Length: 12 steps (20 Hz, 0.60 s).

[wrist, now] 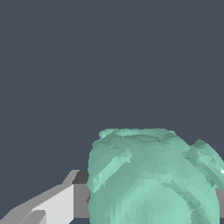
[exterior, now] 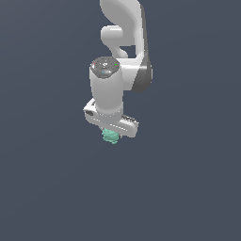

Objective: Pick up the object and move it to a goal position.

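A white Franka Panda arm [exterior: 115, 61] reaches down from twelve o'clock in the exterior view, its wrist pointing straight down at a plain slate-grey surface [exterior: 47, 188]. Under the white hand, the gripper [exterior: 111, 133] sits just below the centre of that view, with the mint-green, lumpy object [exterior: 110, 136] tucked directly beneath it at about six o'clock from the wrist. Only the lower part of the object peeks out below the hand; the rest is hidden by the gripper body.

In the wrist view the object [wrist: 153, 179] fills the near field, its bumpy teal surface large and close to the lens. One of the fingers [wrist: 57, 203], white with a grey pad, lies against the object's side at roughly nine o'clock from it; a sliver of grey shows on the opposite side at three o'clock. The fingers stand wide apart, pressed in on the object from both sides, holding it. Whether the object touches the surface or hangs clear of it cannot be told.
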Each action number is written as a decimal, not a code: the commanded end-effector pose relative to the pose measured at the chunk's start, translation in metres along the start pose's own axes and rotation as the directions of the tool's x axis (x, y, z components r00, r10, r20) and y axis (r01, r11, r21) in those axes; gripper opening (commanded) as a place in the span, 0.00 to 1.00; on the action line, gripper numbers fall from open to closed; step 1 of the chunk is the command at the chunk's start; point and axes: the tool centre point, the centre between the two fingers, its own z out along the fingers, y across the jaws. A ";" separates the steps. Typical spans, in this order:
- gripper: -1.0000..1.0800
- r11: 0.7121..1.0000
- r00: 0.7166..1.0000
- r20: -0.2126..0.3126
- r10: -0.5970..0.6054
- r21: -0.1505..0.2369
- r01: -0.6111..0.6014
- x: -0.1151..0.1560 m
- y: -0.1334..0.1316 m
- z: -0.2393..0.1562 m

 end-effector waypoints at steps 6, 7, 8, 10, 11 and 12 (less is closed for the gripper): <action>0.00 1.000 1.000 0.000 0.000 0.000 0.000 0.022 0.046 -0.081; 0.00 1.000 1.000 0.000 0.000 0.000 0.000 0.025 0.051 -0.091; 0.00 1.000 1.000 0.000 0.000 0.000 0.000 0.028 0.057 -0.102; 0.00 1.000 1.000 0.000 0.000 0.000 0.000 0.034 0.069 -0.122; 0.00 1.000 1.000 0.000 0.000 0.000 0.000 0.037 0.074 -0.132; 0.00 1.000 1.000 0.000 0.000 0.000 0.000 0.040 0.080 -0.142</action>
